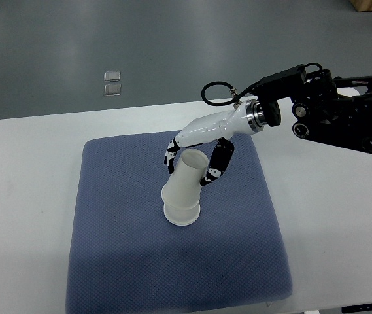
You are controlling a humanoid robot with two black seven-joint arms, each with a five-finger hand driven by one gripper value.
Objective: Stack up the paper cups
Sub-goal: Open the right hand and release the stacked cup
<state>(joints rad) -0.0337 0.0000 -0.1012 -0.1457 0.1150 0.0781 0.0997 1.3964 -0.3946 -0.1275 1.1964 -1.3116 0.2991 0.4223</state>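
Now right hand (192,154) grips upside-down paper cup (184,190) w/ fingers round it, on blue mat (107,248).

Right arm (342,114) reaches in from the right edge, wrist angled down, white right hand (195,154) with fingers (213,171) curled around a cup (183,193).

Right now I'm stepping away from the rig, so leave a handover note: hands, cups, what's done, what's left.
Right hand: fingers closed around the upper paper cup, which is tilted and sits upside down over the lower cup.
Left hand: not in view.
Cups: both on the blue mat, near its middle.
Done: upper cup placed over the lower one.
Left: likely straighten and seat it, then release. I see no other cups.
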